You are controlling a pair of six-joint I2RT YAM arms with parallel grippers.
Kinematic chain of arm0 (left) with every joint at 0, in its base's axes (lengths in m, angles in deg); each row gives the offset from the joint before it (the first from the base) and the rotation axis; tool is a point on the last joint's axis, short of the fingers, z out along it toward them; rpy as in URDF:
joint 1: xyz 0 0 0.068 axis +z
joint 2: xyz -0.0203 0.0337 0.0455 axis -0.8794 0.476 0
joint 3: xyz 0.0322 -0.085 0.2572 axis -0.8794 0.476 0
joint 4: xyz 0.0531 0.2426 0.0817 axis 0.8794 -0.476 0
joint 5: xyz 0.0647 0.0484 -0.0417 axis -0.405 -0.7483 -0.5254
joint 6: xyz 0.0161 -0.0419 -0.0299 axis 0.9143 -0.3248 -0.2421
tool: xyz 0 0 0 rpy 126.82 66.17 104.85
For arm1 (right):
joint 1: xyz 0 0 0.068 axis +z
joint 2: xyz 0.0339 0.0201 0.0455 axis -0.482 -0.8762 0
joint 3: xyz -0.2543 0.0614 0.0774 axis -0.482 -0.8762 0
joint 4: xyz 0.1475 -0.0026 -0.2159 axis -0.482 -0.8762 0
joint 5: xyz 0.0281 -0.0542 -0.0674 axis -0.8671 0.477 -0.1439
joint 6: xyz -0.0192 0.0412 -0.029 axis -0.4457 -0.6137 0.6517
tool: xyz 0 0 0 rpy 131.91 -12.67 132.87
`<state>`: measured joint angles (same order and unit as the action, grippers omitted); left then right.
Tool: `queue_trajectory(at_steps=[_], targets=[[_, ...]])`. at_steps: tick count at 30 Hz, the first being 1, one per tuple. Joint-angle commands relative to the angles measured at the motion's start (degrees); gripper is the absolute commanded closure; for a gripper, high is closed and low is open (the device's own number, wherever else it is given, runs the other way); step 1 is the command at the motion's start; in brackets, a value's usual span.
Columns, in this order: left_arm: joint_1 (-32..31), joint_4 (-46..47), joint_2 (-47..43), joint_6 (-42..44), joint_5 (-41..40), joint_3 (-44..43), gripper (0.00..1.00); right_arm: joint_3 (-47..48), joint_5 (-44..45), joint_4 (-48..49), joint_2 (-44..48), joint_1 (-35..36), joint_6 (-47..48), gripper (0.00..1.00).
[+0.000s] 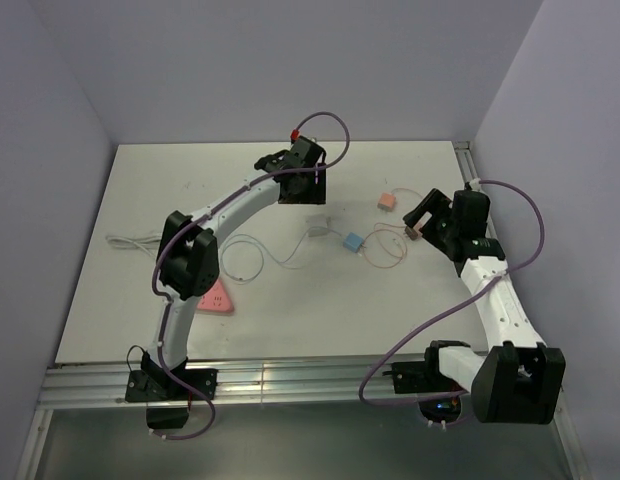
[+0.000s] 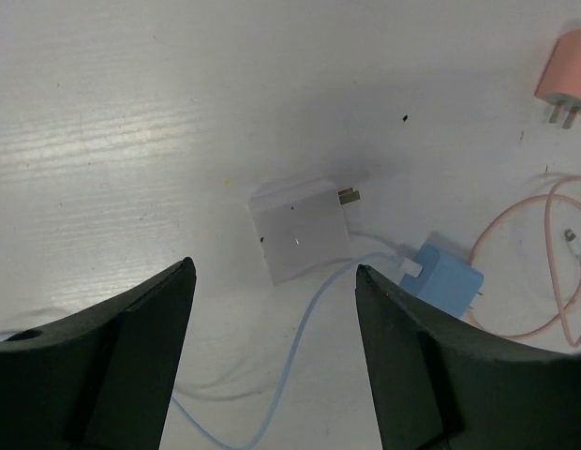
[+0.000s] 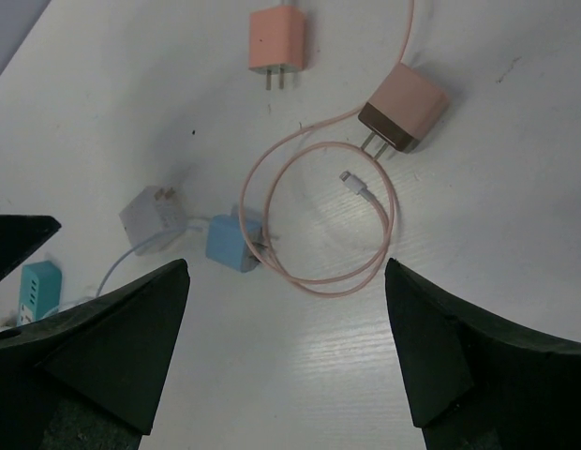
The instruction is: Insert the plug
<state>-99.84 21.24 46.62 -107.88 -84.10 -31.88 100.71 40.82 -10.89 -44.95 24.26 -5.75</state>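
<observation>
Several chargers lie mid-table. A white plug [image 1: 318, 225] lies just below my left gripper [image 1: 304, 192], which is open and empty above it. In the left wrist view the white plug [image 2: 300, 230] sits ahead of the open gripper [image 2: 275, 281], its prongs pointing right. A blue plug [image 1: 352, 241] with a pale cable lies beside it [image 2: 445, 281]. A pink power strip [image 1: 220, 298] lies partly under the left arm. My right gripper [image 1: 420, 215] is open and empty [image 3: 286, 272] above a pink cable loop [image 3: 319, 216].
An orange-pink plug [image 3: 276, 42] and a pink-brown plug [image 3: 403, 111] lie beyond the right gripper. A small teal object [image 3: 37, 289] shows at the left edge. A white cable [image 1: 130, 242] lies at the table's left. Purple walls enclose the table.
</observation>
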Motion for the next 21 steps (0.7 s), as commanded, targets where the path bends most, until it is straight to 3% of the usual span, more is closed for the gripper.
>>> queue_trajectory(at_steps=[1,14,21], targets=[[-0.4,0.2,0.3,-3.7,-0.4,-0.3,0.26,1.5,-1.1,-0.1,2.4,-0.3,0.9,0.09],[-1.1,3.5,3.2,-6.5,-2.6,1.3,0.26,0.8,-2.9,0.4,2.4,-0.3,1.8,0.09],[-1.0,0.6,7.1,-6.1,-2.1,-2.4,0.27,0.5,-3.9,0.8,2.7,-0.3,1.7,0.09]])
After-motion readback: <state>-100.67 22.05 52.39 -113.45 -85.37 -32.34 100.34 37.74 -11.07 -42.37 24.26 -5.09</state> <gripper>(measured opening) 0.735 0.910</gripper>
